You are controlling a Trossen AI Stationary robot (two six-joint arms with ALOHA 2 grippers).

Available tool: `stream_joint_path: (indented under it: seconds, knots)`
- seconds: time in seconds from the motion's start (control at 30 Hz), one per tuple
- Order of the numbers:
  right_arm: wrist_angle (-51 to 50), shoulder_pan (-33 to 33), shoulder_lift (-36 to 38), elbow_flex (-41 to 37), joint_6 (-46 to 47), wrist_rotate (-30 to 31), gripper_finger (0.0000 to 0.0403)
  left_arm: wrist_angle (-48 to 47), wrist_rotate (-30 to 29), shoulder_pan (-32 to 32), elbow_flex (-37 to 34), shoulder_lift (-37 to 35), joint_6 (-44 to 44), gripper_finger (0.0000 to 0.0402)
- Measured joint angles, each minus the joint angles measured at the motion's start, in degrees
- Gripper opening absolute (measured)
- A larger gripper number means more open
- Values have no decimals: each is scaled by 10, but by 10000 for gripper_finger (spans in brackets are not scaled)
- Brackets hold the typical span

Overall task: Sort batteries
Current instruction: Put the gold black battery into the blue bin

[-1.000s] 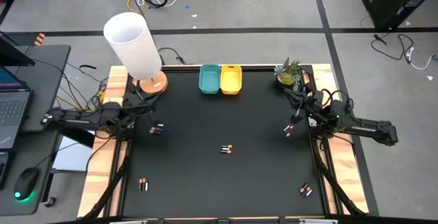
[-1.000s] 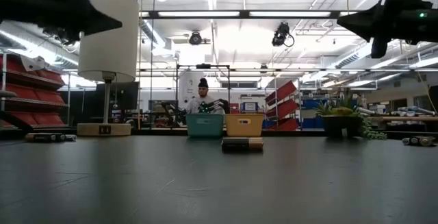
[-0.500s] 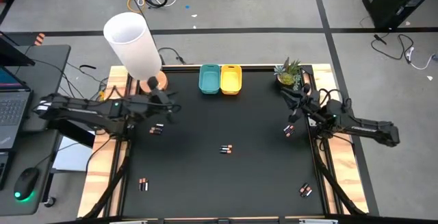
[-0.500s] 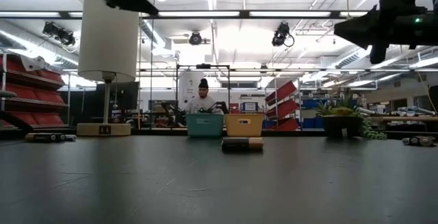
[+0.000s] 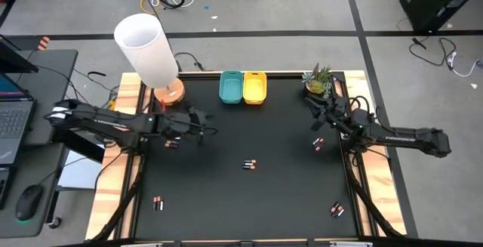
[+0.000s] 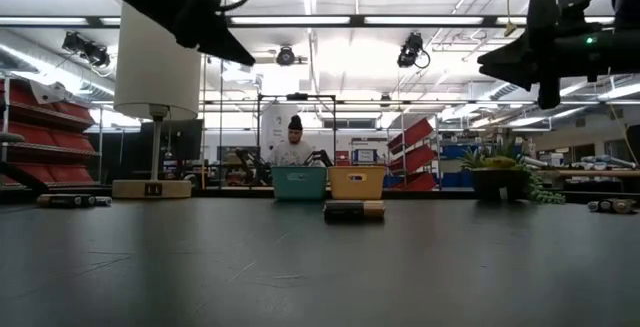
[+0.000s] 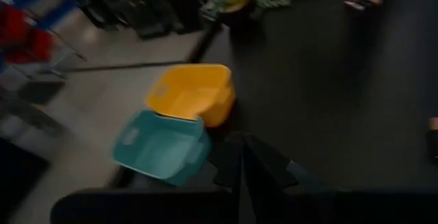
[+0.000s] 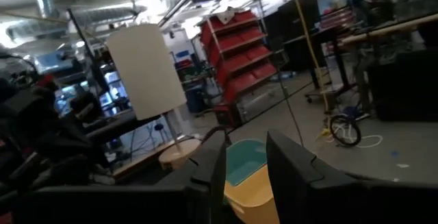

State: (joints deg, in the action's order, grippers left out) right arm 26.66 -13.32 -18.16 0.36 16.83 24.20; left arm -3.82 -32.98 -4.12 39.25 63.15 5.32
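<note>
Black matting covers a wood-framed table (image 5: 226, 202) in a workshop lined with red shelving. At the far edge sit a teal rectangular plastic bin (image 5: 231, 86) and a yellow rectangular plastic bin (image 5: 255, 87), touching side by side, with a white-shaded lamp on a round wooden base (image 5: 147, 49) at the far left corner and a small potted green plant (image 5: 318, 80) at the far right. The small black batteries with copper ends lie scattered in pairs: one pair mid-table (image 5: 250, 165), one near the left side (image 5: 173, 144), one near the right side (image 5: 318, 143), and one in each near corner (image 5: 158, 203) (image 5: 336, 211). The left gripper (image 5: 205, 125) hangs above the mat, fingers (image 7: 241, 162) pressed together and empty. The right gripper (image 5: 315, 105) hovers near the plant, fingers (image 8: 209, 169) slightly parted, holding nothing. A person (image 6: 294, 145) sits in the background.
</note>
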Motion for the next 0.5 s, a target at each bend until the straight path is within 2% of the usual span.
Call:
stream_joint_path:
  seconds: [0.1,0.3,0.5]
  knots:
    - [15,0,-29,0,20,-14,92,10,32,3,0,20,-26,20]
    - [29,1,-90,0,62,-27,92,2,149,33,0,55,-89,19]
    - [78,1,-157,0,73,-29,92,-2,150,41,0,83,-86,26]
